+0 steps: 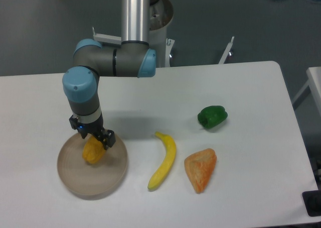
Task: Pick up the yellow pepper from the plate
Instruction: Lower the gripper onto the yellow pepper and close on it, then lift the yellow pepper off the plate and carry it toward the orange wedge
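Note:
The yellow pepper (93, 153) lies on the back half of the round beige plate (108, 180) at the table's front left. My gripper (94, 139) points straight down over the pepper, its dark fingers (109, 139) standing apart on either side of the pepper's top. It is open, and the fingers look wider than the pepper. The upper part of the pepper is hidden by the gripper body.
A yellow banana (164, 160) lies just right of the plate. An orange wedge-shaped item (201, 169) sits to the right of the banana, and a green pepper (212, 116) lies further back right. The arm's base column (135, 17) stands at the table's far edge.

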Robot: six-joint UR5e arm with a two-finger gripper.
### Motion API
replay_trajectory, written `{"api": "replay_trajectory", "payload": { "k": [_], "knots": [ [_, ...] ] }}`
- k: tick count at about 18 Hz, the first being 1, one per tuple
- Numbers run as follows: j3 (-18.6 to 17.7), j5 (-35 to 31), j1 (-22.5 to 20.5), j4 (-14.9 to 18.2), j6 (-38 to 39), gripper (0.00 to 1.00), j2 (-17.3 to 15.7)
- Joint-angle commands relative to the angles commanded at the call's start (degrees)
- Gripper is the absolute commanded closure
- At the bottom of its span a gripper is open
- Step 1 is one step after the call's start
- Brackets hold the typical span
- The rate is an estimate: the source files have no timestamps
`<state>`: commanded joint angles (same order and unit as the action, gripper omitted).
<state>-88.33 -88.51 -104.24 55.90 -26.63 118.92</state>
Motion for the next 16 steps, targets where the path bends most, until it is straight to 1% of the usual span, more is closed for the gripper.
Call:
{"api": "replay_trajectory", "payload": {
  "k": [2,4,7,10,12,13,14,16],
  "knots": [
    [0.00,0.09,0.00,0.09,0.00,0.49,0.09],
    [0.26,0.00,0.00,0.09,-0.09,0.51,0.09],
    [0.70,0.00,0.00,0.17,-0.44,0.52,0.00],
    [2.54,-0.09,-0.61,0.70,-1.14,0.52,-0.53],
    [3.95,-0.96,-2.80,1.31,-3.06,0.52,-1.23],
    [4.22,-1.40,-4.29,1.32,-5.16,0.52,-2.45],
    [4.22,-1.58,-5.52,1.49,-7.80,0.52,-3.59],
    [4.39,-1.67,-9.38,2.80,-13.77,0.52,-4.48]
  ]
}}
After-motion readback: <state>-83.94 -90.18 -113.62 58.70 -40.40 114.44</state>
